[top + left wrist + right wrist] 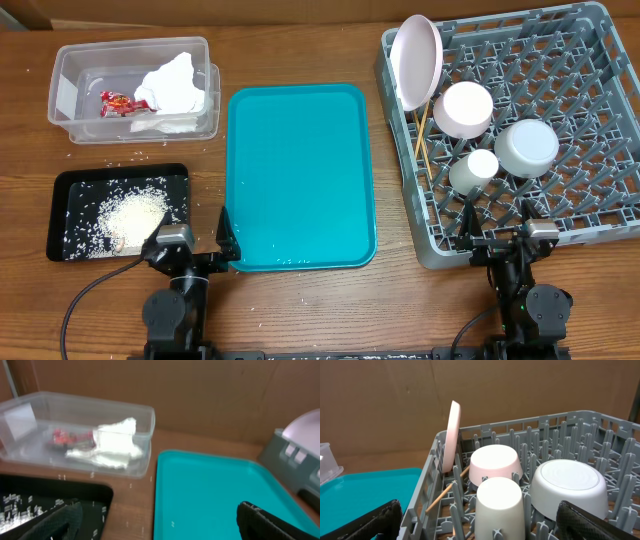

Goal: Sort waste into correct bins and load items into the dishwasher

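Nearest, left gripper [192, 240] and right gripper [497, 228] stand wide open, empty. Just beside the left one lies the black tray [60, 182] of rice [130, 212], with stray grains [135, 157] beyond its far rim. Farther, the tub [60, 85] holds napkins [175, 85] and wrapper [115, 101]. Ahead of the right, the rack [585, 185] holds plate [417, 60], cup [473, 170], and chopsticks [421, 140] lengthwise away.

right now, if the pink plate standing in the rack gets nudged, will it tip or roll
The pink plate stands on edge, leaning, at the corner of the rack, so a sideways nudge would probably tip it further. The pegs around it likely stop any rolling. It looks rigid and smooth, so possibly slippery to pinch.
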You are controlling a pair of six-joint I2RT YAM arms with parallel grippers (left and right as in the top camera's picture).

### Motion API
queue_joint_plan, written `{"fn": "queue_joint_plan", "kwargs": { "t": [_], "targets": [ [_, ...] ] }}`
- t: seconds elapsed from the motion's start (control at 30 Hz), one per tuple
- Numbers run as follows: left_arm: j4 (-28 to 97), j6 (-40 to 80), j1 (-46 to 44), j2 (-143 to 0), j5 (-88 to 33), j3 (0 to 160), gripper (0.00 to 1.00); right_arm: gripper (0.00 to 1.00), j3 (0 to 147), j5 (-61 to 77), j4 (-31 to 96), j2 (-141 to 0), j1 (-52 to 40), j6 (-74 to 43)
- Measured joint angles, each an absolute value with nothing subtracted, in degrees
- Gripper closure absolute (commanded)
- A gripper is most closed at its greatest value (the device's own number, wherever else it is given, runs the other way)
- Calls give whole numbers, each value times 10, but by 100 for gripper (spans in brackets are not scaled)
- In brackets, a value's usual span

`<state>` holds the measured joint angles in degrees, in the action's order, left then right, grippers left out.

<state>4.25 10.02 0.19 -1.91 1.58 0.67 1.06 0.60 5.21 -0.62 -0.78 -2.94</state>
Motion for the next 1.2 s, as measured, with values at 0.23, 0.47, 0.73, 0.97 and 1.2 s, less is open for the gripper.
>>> {"fn": "queue_joint_plan", "kwargs": {
  "t": [0.23, 0.47, 0.73, 0.97, 1.2],
  "targets": [
    [-34, 98, 2, -9, 20, 5, 0, 0, 11, 6, 52, -6, -8, -29],
    [44, 85, 2, -7, 6, 5, 0, 0, 11, 6, 52, -6, -8, -30],
    [44, 28, 2, -8, -4, 5, 0, 0, 11, 6, 52, -6, -8, -30],
    [44, 14, 2, -8, -5, 5, 0, 0, 11, 6, 52, -6, -8, -30],
    [44, 13, 2, -8, -5, 5, 0, 0, 11, 6, 52, -6, -8, -30]
  ]
}}
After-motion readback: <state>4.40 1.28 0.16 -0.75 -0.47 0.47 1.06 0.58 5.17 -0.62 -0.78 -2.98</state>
